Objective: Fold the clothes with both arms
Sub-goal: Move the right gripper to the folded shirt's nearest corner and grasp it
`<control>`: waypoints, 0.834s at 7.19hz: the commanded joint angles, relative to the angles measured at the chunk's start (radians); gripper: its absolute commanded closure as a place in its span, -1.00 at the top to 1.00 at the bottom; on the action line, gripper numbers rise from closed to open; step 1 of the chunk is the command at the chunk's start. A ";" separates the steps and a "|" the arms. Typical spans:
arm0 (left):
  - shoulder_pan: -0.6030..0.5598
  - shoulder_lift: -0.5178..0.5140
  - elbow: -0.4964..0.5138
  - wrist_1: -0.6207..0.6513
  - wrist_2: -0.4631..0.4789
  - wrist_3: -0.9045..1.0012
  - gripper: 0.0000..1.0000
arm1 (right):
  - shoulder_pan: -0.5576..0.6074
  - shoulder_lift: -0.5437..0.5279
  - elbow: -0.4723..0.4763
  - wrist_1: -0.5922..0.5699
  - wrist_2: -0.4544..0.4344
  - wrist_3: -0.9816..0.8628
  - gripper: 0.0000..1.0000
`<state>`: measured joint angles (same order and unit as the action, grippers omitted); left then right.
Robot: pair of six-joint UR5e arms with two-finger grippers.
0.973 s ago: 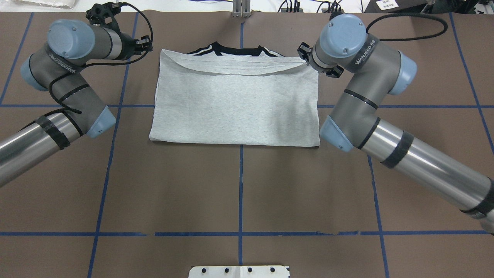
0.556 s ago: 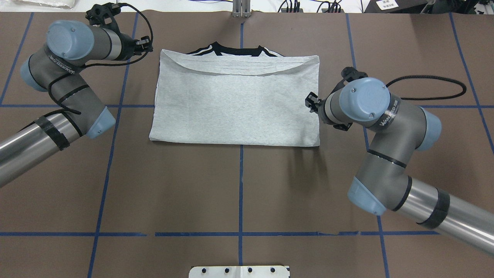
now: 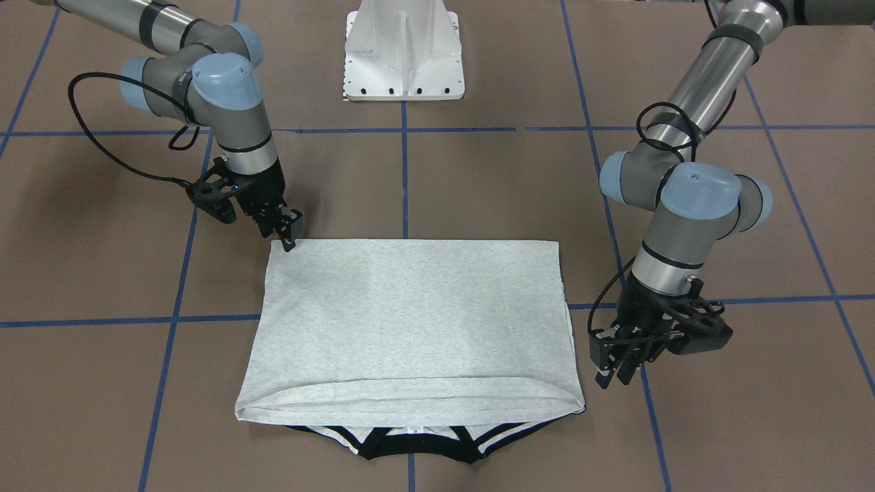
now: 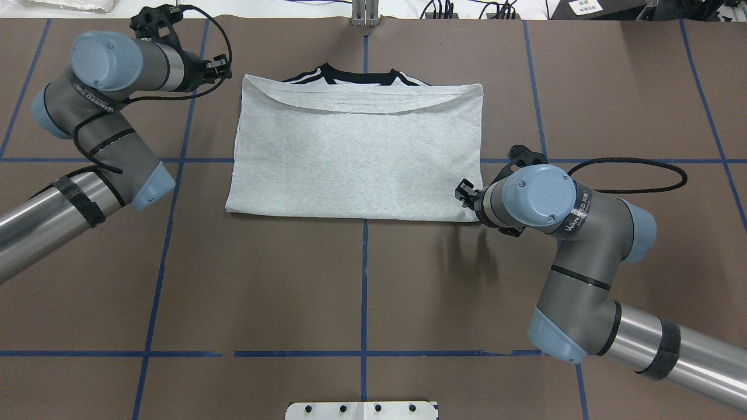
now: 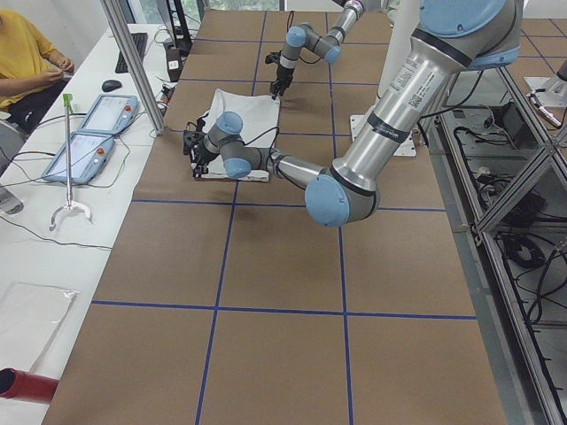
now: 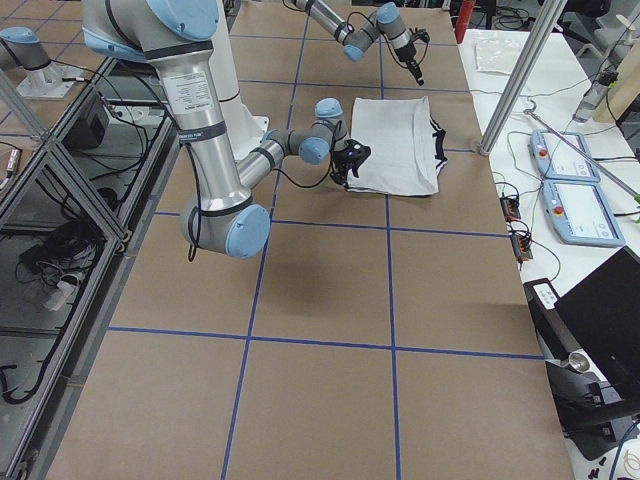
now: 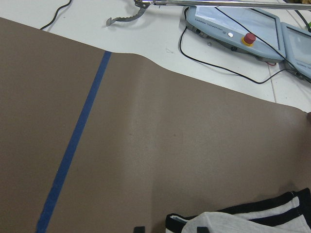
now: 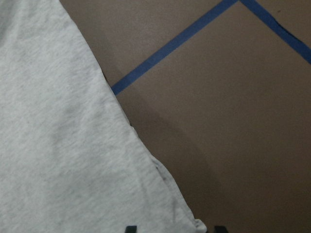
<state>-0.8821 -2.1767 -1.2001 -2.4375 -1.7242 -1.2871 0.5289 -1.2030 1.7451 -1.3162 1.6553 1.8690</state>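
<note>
The T-shirt [image 4: 356,151] lies folded flat on the surface [image 4: 362,291]. Its long axis runs from one arm to the other, and the collar is on the far side. My right fingers [image 8: 130,229] are open, with the near right corner lying between them, so I judge this arm the nearer one. The left fingers [image 3: 624,369] also look open, just beside the far left corner. On the right arm [image 4: 575,204] I can read only "WANJIED".

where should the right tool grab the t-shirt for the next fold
By its near right corner, coming down from outside the right edge: the T-shirt lies flat, so only edges and corners give a lip, and the right tool hovers there.
</note>
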 commanded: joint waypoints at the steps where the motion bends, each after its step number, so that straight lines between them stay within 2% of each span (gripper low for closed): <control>1: 0.000 0.000 0.000 0.001 0.002 0.000 -0.07 | -0.003 0.003 -0.012 0.000 -0.002 0.002 -0.04; 2: 0.002 0.000 0.001 0.003 0.003 -0.001 -0.07 | -0.003 0.006 -0.015 0.000 -0.006 0.022 -0.61; 3: 0.002 0.000 0.001 0.005 0.003 -0.001 -0.07 | -0.003 0.008 -0.015 0.000 -0.006 0.033 -1.00; 5: 0.002 0.006 0.001 0.005 0.002 -0.001 -0.07 | 0.002 0.006 0.005 0.000 -0.006 0.033 -1.00; 6: 0.002 0.005 -0.003 0.003 0.000 -0.004 -0.07 | 0.003 -0.013 0.075 -0.014 -0.002 0.033 -1.00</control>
<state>-0.8805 -2.1719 -1.2003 -2.4333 -1.7229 -1.2893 0.5301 -1.2014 1.7626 -1.3196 1.6502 1.9014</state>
